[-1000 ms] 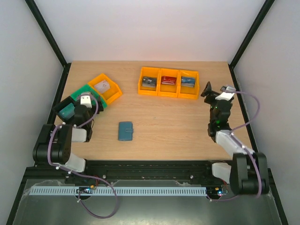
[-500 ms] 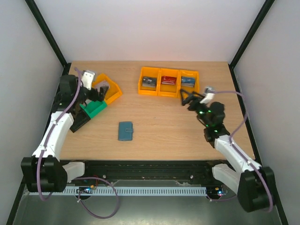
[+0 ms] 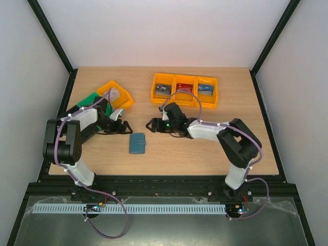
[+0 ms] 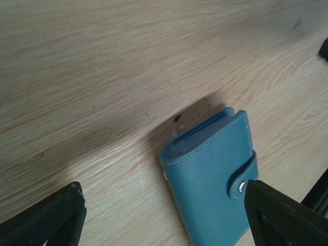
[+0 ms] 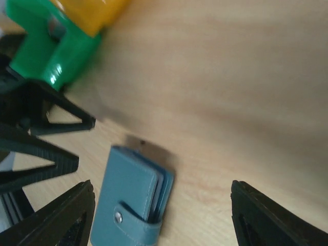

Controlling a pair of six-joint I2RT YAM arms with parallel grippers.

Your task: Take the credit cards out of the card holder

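The card holder (image 3: 137,143) is a teal-blue wallet lying shut on the wooden table, its tab snapped. It also shows in the left wrist view (image 4: 210,177) and in the right wrist view (image 5: 130,202). Only pale inner edges show between its covers; no credit cards inside it can be made out. My left gripper (image 3: 123,126) is open just left of and behind the wallet, and empty (image 4: 161,207). My right gripper (image 3: 152,124) is open just right of and behind the wallet, and empty (image 5: 161,207). The two grippers face each other above the wallet's far end.
A row of three orange bins (image 3: 184,100) at the back holds a grey card (image 3: 163,90), a red card (image 3: 184,88) and a blue card (image 3: 205,89). At the back left stand an orange bin (image 3: 124,102) with a white card (image 3: 113,94) and a green bin (image 3: 88,99).
Both arms swung in from the table's sides to the middle. Both open grippers now hover by the wallet's far end. The wallet has not moved.
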